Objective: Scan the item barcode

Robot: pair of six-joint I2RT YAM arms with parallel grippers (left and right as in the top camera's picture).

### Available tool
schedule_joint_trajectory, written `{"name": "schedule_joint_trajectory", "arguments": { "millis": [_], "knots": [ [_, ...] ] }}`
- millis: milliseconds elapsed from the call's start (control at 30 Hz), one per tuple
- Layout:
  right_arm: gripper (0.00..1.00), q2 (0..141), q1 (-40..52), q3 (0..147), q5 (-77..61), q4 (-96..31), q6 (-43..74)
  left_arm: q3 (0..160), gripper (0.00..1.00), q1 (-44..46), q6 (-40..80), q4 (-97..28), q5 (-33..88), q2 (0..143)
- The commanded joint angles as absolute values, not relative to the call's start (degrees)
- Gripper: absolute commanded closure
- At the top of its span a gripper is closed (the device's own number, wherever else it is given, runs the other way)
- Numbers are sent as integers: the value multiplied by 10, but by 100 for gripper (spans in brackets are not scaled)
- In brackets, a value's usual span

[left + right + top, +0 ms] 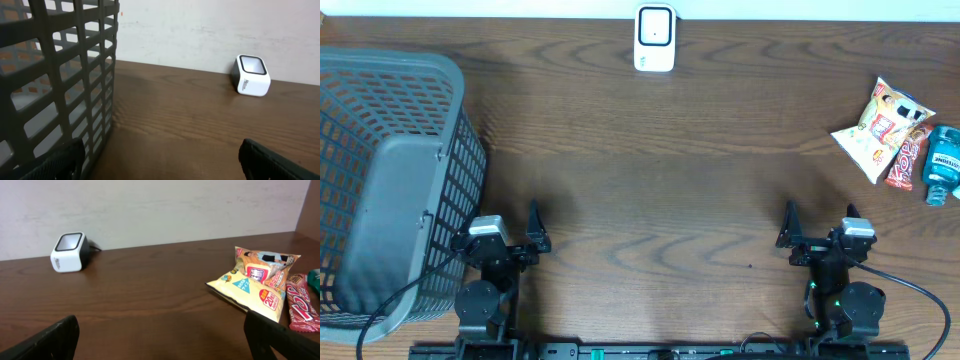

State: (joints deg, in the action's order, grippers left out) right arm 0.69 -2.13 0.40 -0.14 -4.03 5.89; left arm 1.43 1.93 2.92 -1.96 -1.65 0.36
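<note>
A white barcode scanner (654, 38) stands at the far middle edge of the table, also visible in the left wrist view (252, 76) and the right wrist view (68, 253). The items lie at the far right: a yellow snack bag (876, 125) (255, 280), a red wrapped bar (908, 160) (300, 302) and a teal bottle (942, 165) (315, 277). My left gripper (503, 222) (160, 155) is open and empty near the front edge, beside the basket. My right gripper (820, 225) (161, 330) is open and empty at the front right, well short of the snack bag.
A large grey plastic basket (380, 180) (55, 75) fills the left side of the table, its wall just left of my left gripper. Dark wood tabletop (650, 170) stretches between both grippers and the scanner. A pale wall runs behind the table.
</note>
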Motion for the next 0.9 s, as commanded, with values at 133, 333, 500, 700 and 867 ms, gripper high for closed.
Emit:
{"name": "schedule_joint_trajectory", "arguments": {
  "millis": [133, 333, 500, 700, 867],
  "knots": [
    [1, 16, -26, 3, 9, -43, 60, 2, 2, 17, 24, -41, -20, 2],
    [1, 46, -26, 3, 9, -43, 55, 2, 2, 17, 24, -41, -20, 2],
    [1, 67, -26, 3, 9, -43, 55, 2, 2, 17, 24, -41, -20, 2],
    [1, 69, -26, 3, 9, -43, 55, 2, 2, 17, 24, -41, -20, 2],
    [1, 69, -26, 3, 9, -43, 55, 2, 2, 17, 24, -41, -20, 2]
  ]
}}
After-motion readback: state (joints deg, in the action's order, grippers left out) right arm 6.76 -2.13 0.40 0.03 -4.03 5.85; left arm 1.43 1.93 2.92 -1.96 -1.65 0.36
